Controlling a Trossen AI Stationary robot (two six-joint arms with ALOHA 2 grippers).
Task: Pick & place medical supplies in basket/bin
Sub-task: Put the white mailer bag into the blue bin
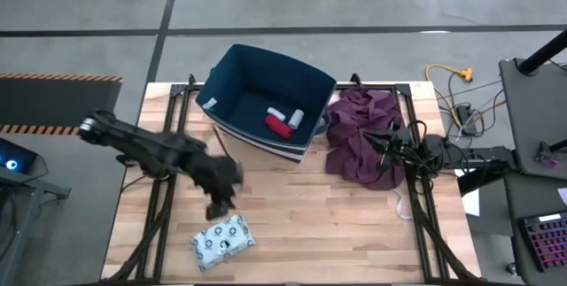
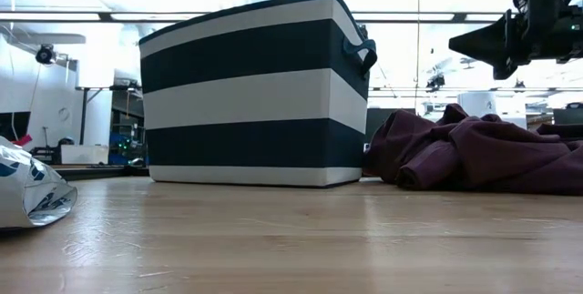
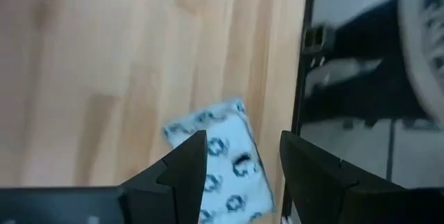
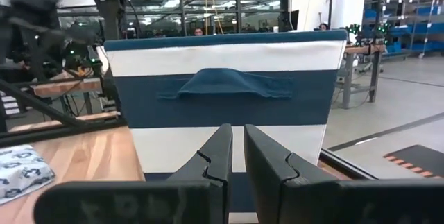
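Your basket (image 1: 232, 77) holds red roll (image 1: 278, 127), white roll (image 1: 296, 119), stick (image 1: 276, 112); beside it, left tool (image 1: 219, 206) gapes empty over packet (image 1: 222, 241); right tool (image 4: 234, 156) nearly closed, empty.

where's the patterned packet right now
In the high view the patterned packet lies flat on the wooden table near its front left edge, just below the open left pincer, well clear of the basket.

Even overhead light falls on the bench (image 1: 301, 215), with only soft shadows. In the low view, bright ceiling strips wash out the background. The left wrist view is motion-blurred, smearing the patterned packet (image 3: 220, 160) and wood grain.
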